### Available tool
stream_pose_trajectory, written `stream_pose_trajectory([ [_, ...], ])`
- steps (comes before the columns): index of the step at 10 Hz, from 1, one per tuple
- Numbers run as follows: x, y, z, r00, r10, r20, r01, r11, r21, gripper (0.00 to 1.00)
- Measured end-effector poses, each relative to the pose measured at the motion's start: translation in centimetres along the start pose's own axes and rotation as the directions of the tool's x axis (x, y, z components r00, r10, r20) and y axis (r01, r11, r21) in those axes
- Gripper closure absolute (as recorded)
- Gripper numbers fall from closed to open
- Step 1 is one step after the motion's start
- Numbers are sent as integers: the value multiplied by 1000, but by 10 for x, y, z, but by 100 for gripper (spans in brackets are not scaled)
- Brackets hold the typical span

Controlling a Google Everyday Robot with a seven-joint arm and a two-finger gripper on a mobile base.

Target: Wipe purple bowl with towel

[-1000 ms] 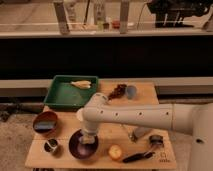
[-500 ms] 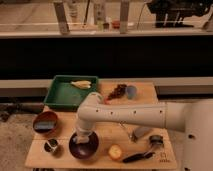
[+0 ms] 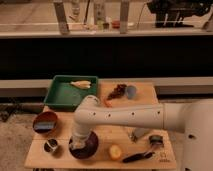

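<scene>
On the wooden table (image 3: 62,159), taken as a clock face with twelve at the far edge, the brown bowl (image 3: 45,122) with its blue-grey inside sits at about nine o'clock. The small metal cup (image 3: 50,145) stands just in front of it, near eight. The green tray (image 3: 64,95) fills the far left corner at about eleven, with a pale, long item (image 3: 82,84) lying in its far part.

The purple bowl (image 3: 85,150) rests near the front edge at about seven o'clock, just right of the cup. The gripper (image 3: 79,142) is down over the bowl's inside, at the end of the white arm (image 3: 125,117), which reaches across from three o'clock. Whether it is clamped on anything, I cannot tell.

A small orange fruit (image 3: 115,151) lies at six o'clock beside the bowl. A reddish heap (image 3: 117,91) and a blue-grey round object (image 3: 131,91) are at twelve to one. A black-handled utensil (image 3: 137,156) lies at five.
</scene>
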Motion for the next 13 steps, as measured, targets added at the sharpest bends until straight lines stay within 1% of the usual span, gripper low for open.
stream_pose_trajectory([
  [4, -4, -16, -1, 1000, -24, 10, 24, 998, 49, 100],
  [6, -10, -21, -2, 1000, -18, 22, 16, 998, 62, 100],
  [7, -15, -23, -4, 999, -12, 30, 10, 998, 64, 100],
  [10, -31, -27, -11, 999, 20, 48, -23, 998, 54, 100],
  [13, -45, -25, -14, 997, 56, 58, -58, 997, 41, 100],
])
